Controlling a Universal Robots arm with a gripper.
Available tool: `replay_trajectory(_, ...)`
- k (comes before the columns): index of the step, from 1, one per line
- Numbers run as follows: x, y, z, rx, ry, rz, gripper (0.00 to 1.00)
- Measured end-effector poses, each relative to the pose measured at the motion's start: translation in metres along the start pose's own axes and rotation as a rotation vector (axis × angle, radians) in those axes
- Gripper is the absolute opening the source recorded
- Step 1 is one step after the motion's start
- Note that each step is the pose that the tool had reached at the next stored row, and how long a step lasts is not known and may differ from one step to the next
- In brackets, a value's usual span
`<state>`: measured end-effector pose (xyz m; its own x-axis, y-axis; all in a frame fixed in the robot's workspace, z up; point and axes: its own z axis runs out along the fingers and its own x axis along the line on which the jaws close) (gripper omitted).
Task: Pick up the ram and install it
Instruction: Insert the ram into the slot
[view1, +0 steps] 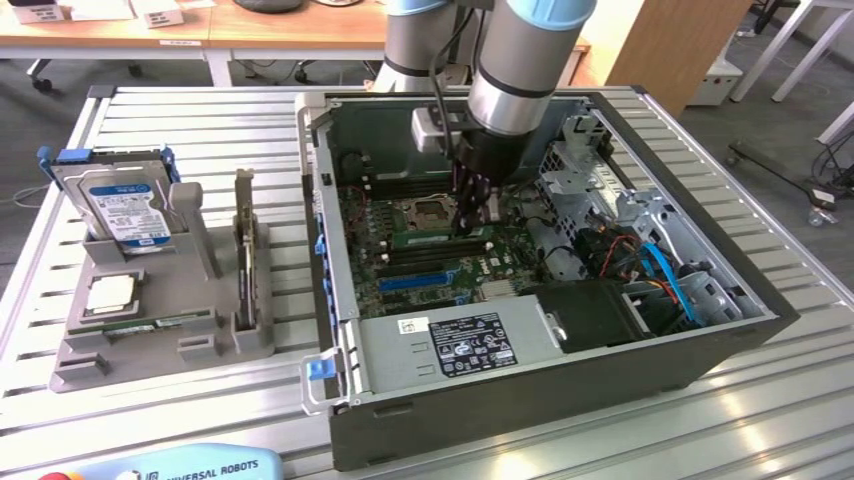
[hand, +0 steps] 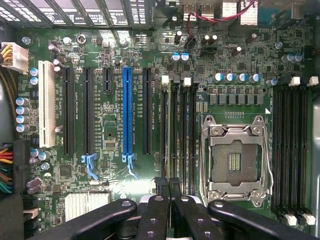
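broadly, a slatted metal worktop (view1: 200, 130) carries an open computer case (view1: 534, 400), and the robot arm (view1: 527, 70) reaches down into it. the green motherboard (hand: 110, 125) lines the case floor, with the cpu socket (hand: 235, 160) lying open and bare on it. well apart from the cpu socket, outside the case toward the exterior view's left, sits a grey holder (view1: 160, 360). a hard drive (view1: 127, 205) and a dark expansion card (view1: 244, 260) stand upright in it, and another green stick (view1: 147, 323) lies flat in it. a blue slot (hand: 127, 110) runs parallel to the memory slots, on their far side from the cpu socket. the ram (view1: 427, 238) stands on its thin edge just beside the cpu socket, lined up along the memory slots there; in the wrist view it shows edge-on (hand: 167, 130). the claw (hand: 167, 184) is pressed together, its two black tips pinching the ram from either side near one end, also just beside the cpu socket.
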<state>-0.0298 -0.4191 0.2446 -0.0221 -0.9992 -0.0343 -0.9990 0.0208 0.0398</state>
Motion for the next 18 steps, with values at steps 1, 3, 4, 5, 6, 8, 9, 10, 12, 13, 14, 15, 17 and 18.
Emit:
replay_trajectory(1,0.0000,0.0000,0.0005,0.0000,0.0001,0.000,0.11)
replay_trajectory(3,0.0001,-0.0001,0.0015,0.0001,0.0002,0.000,0.11)
replay_trajectory(4,0.0001,-0.0001,0.0020,0.0001,0.0003,0.000,0.11)
replay_trajectory(5,0.0001,-0.0001,0.0025,0.0002,0.0002,0.000,0.11)
replay_trajectory(6,0.0002,-0.0001,0.0030,0.0003,0.0003,0.000,0.11)
replay_trajectory(8,0.0002,-0.0001,0.0037,0.0004,0.0005,0.000,0.11)
replay_trajectory(9,0.0003,-0.0001,0.0038,0.0004,0.0006,0.000,0.11)
replay_trajectory(10,0.0002,-0.0001,0.0041,0.0005,0.0003,0.000,0.11)
replay_trajectory(12,0.0006,-0.0001,0.0041,0.0005,0.0003,0.000,0.11)
replay_trajectory(13,0.0008,-0.0001,0.0041,0.0005,0.0003,0.000,0.11)
replay_trajectory(14,0.0011,-0.0001,0.0041,0.0004,0.0003,0.000,0.11)
replay_trajectory(15,0.0014,-0.0001,0.0041,0.0005,0.0003,0.000,0.11)
replay_trajectory(17,0.0019,-0.0002,0.0041,0.0004,0.0003,0.000,0.11)
replay_trajectory(18,0.0022,-0.0002,0.0040,0.0004,0.0003,0.000,0.11)
